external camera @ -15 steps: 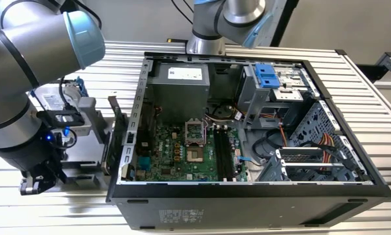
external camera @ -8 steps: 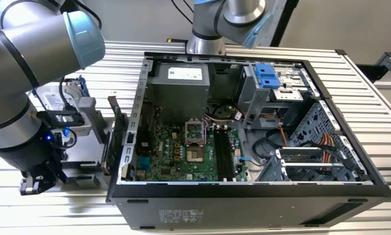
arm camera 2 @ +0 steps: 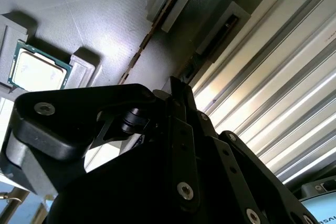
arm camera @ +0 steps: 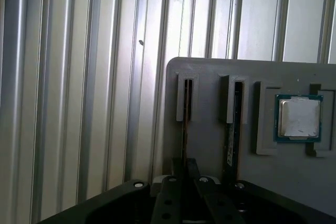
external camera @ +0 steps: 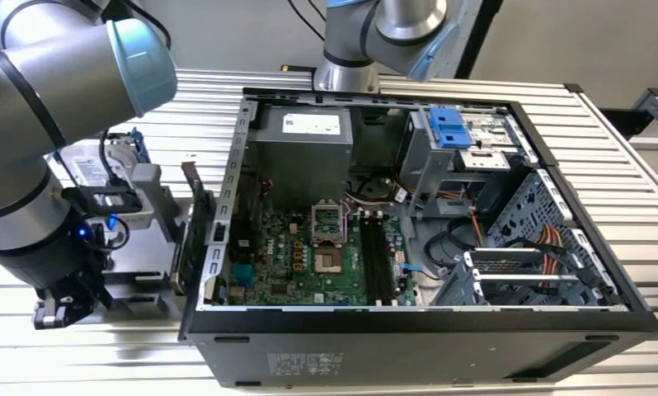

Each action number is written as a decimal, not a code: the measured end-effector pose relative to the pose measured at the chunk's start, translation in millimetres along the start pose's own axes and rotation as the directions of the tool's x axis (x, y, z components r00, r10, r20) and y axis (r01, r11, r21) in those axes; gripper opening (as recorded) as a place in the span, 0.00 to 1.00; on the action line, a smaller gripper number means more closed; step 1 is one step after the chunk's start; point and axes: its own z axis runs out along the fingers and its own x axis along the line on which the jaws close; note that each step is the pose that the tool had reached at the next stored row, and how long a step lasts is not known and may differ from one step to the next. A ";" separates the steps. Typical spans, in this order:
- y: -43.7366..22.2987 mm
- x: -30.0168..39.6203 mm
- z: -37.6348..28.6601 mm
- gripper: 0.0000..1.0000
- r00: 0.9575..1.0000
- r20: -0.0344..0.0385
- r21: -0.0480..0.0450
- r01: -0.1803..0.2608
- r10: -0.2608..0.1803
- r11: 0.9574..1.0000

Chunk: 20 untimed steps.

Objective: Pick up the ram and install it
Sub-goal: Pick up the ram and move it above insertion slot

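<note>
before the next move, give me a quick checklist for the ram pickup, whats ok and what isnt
1. Alignment: the claw sits in line with the ram in the first wrist view: ok.
2. Seating: the ram stands on edge in its slot of the grey tray: ok.
3. Grip on the ram: cannot tell.
4. Clearance to the second stick in the neighbouring slot: cannot tell.
5. The black motherboard slots look empty: ok.
6. The computer case is open, board exposed: ok.
</note>
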 end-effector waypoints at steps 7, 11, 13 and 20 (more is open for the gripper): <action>0.0 0.1 -0.2 0.00 1.000 0.000 0.000 0.000 0.000 1.000; 0.4 0.1 -1.1 0.00 1.000 0.000 0.001 0.000 0.000 1.000; 0.5 0.1 -1.2 0.00 1.000 0.000 0.001 0.000 0.000 1.000; 0.6 0.1 -3.4 0.00 1.000 0.000 0.001 0.000 0.000 1.000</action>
